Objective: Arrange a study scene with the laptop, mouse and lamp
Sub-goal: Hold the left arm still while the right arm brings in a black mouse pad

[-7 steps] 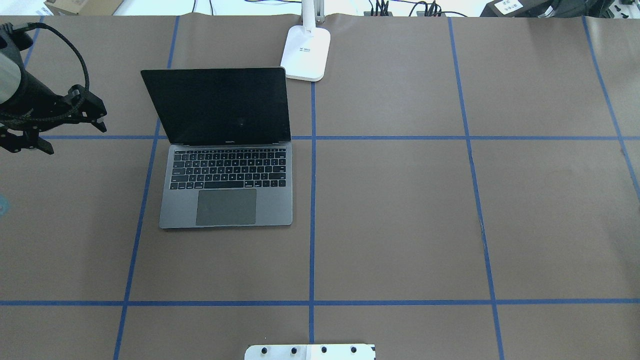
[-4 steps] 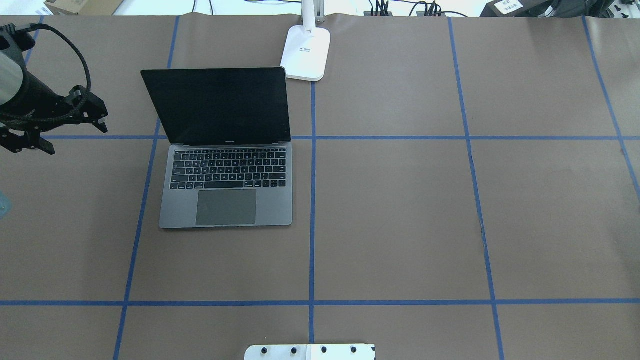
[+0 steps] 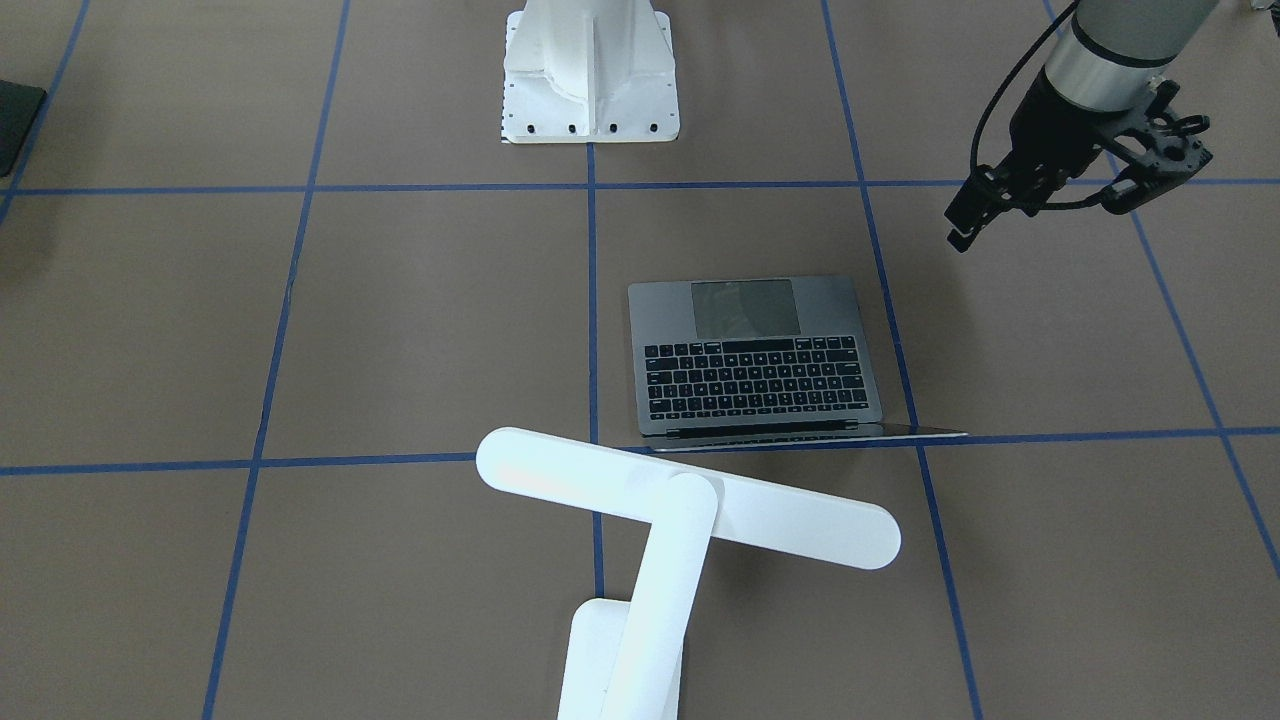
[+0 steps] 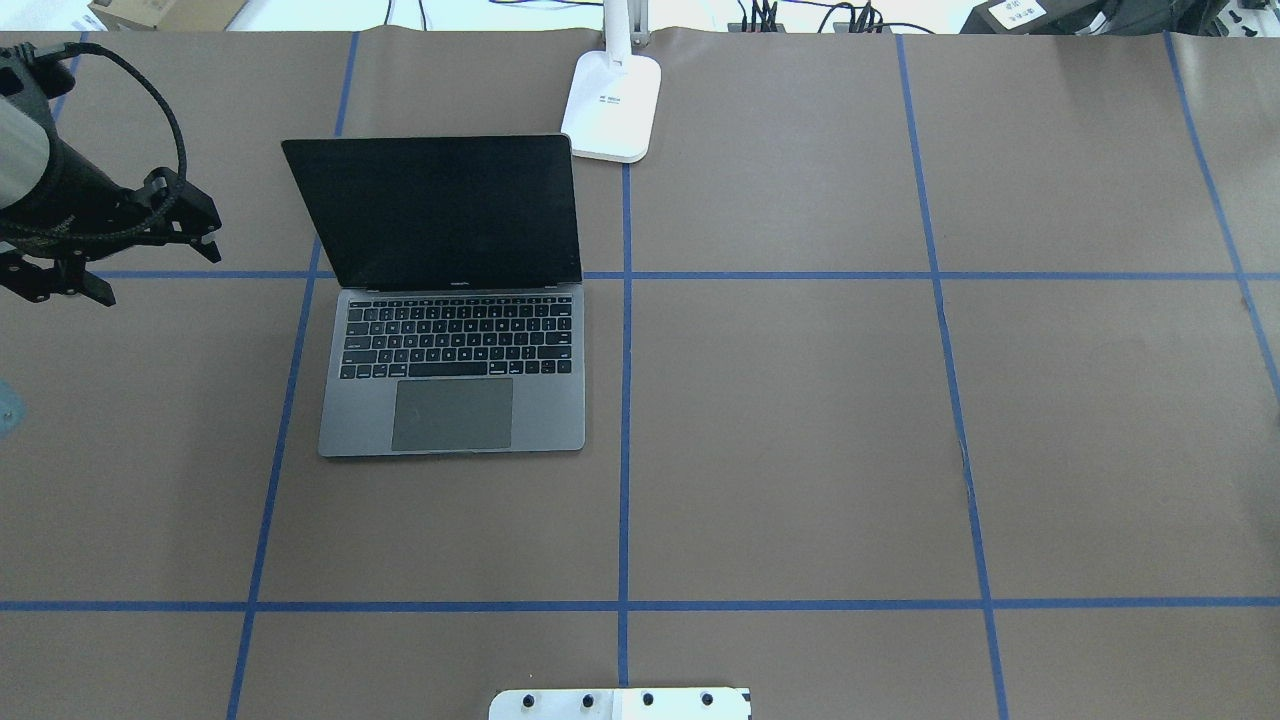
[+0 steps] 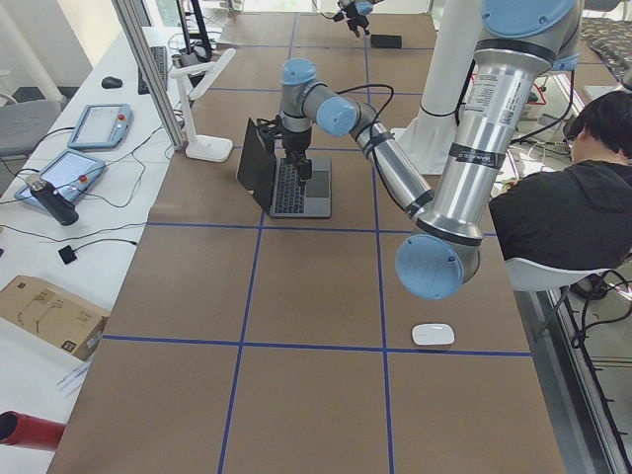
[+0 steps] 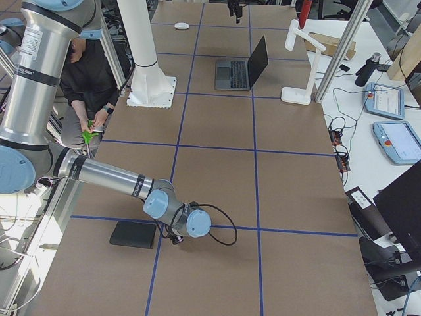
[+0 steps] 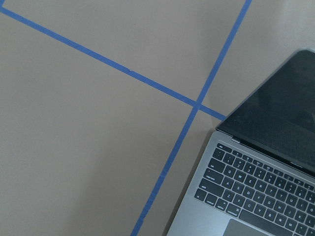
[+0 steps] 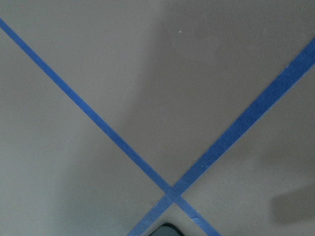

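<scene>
I count the laptop (image 4: 452,415) open with the lamp (image 4: 611,108) just behind it, the mouse (image 5: 433,335) well apart and unplaced, my left claw (image 4: 160,278) spread empty, my right claw (image 6: 176,239) spread empty too
</scene>
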Controlling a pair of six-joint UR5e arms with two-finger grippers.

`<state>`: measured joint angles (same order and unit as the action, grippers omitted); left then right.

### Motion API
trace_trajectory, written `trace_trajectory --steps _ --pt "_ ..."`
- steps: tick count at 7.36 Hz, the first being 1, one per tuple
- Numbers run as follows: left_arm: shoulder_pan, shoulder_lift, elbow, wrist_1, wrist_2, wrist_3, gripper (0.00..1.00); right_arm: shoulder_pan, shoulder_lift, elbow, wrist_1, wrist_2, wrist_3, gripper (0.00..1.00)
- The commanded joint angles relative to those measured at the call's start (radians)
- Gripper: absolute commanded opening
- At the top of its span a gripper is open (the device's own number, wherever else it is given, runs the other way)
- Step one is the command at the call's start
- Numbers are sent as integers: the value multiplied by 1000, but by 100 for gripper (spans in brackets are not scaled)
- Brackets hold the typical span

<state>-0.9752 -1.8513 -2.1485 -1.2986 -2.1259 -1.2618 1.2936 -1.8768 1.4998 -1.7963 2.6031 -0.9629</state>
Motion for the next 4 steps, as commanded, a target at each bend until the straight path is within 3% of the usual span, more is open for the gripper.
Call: trace_trajectory --steps 1,4 --pt "1 -12 6 -1 0 -1 99 -10 -2 -41 0 2 -20 99" --pt "3 -14 4 -1 1 -4 99 -25 -13 -41 -2 2 -25 99"
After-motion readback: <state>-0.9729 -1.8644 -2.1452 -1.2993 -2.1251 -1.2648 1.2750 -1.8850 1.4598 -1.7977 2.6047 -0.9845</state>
